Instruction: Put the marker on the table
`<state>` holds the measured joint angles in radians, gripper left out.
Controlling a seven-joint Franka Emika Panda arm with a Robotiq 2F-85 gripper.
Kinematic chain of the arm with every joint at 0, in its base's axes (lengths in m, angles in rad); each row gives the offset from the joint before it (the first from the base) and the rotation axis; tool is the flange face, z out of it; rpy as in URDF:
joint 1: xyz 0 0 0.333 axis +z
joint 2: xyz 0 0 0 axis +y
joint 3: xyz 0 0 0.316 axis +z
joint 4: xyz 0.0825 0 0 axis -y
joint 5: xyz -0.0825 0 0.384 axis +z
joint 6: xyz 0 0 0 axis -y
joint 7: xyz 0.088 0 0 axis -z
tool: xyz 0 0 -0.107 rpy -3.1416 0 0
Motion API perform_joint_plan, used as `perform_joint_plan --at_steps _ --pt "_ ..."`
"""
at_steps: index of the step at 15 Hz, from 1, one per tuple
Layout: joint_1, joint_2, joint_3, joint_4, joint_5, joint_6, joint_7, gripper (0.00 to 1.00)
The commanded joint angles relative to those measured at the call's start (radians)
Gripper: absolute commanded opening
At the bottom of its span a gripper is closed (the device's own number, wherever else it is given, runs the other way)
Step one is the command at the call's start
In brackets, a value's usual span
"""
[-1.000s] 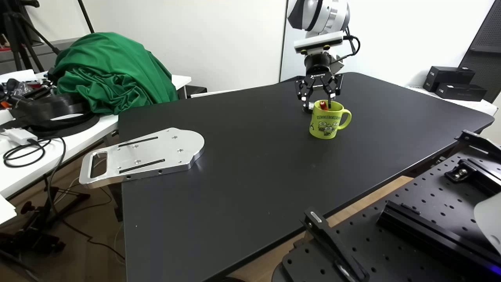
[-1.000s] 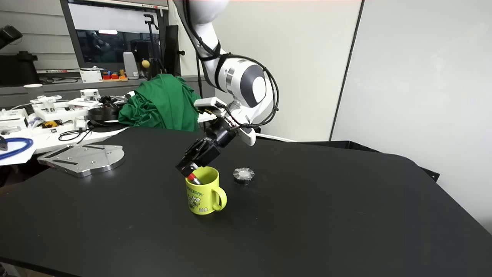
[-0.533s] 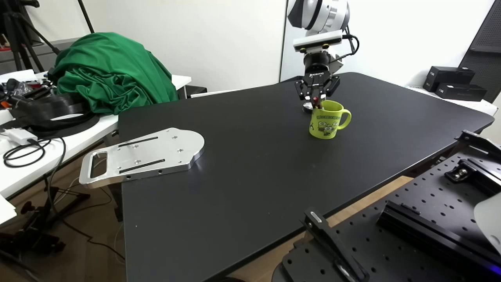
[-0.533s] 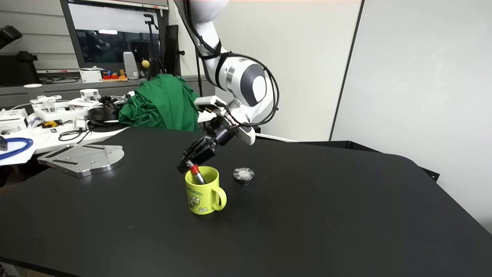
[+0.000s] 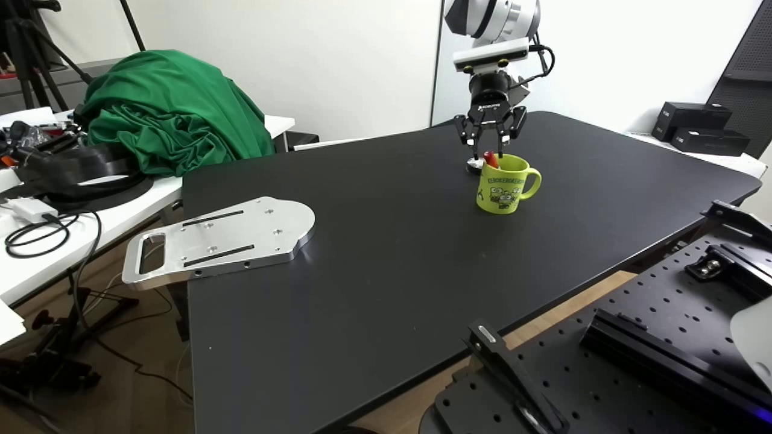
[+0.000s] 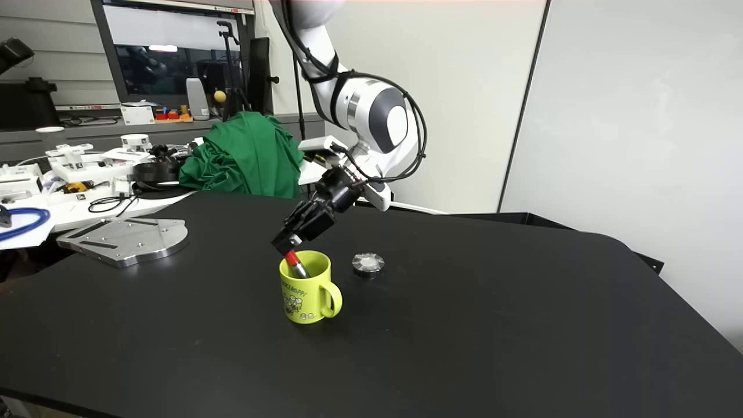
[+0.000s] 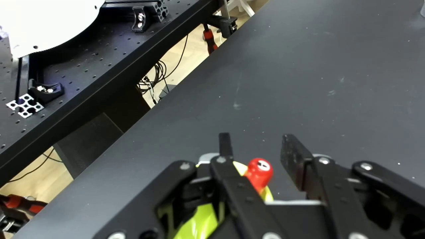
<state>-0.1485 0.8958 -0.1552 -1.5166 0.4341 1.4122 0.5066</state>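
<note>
Desk [image 5: 362,313]: matte black and broad, running back towards a white wall [image 5: 301,66]; a silver metal plate [image 5: 241,230] overhangs its edge, well apart from the yellow-green mug [image 6: 307,297], and a small round piece [image 6: 368,263] with a shiny top rests near that mug.
Mug: upright on the desk, its handle out to one side.
Marker [image 6: 294,259]: tilted inside the mug, red end up past the rim on the side opposite the handle; its lower part is hidden by the mug.
Gripper [image 7: 257,147]: slanting down over the mug's mouth, its fingers [image 7: 225,146] well parted and holding nothing; in the wrist view the red end shows between them, though whether it touches either cannot be told.
Step in hand: by my judgement the grasp, with the fingers set either side of the marker but not yet fastened on it.
Next move: calls for centring the fingers on the red end, then bringing them firmly together.
Lift: best drawn along the marker's own lean, so that its hidden end clears the rim without dragging the mug over.
Laying down: a low, gentle release onto the desk, since a round barrel could roll.
</note>
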Motion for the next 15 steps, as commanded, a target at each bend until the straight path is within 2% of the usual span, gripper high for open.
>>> perform_joint_plan --at_steps 1,2,5,7,15 --pt "-0.010 -0.003 -0.010 0.033 0.007 -0.025 0.021 0.22" --pt "-0.011 -0.003 -0.012 0.035 0.007 -0.023 0.022 0.21" --pt "-0.015 -0.003 -0.017 0.041 0.008 -0.021 0.022 0.01" --pt "-0.017 -0.005 -0.017 0.044 0.008 -0.023 0.023 0.05" --pt "-0.032 -0.075 -0.008 0.039 0.043 -0.055 0.021 0.05"
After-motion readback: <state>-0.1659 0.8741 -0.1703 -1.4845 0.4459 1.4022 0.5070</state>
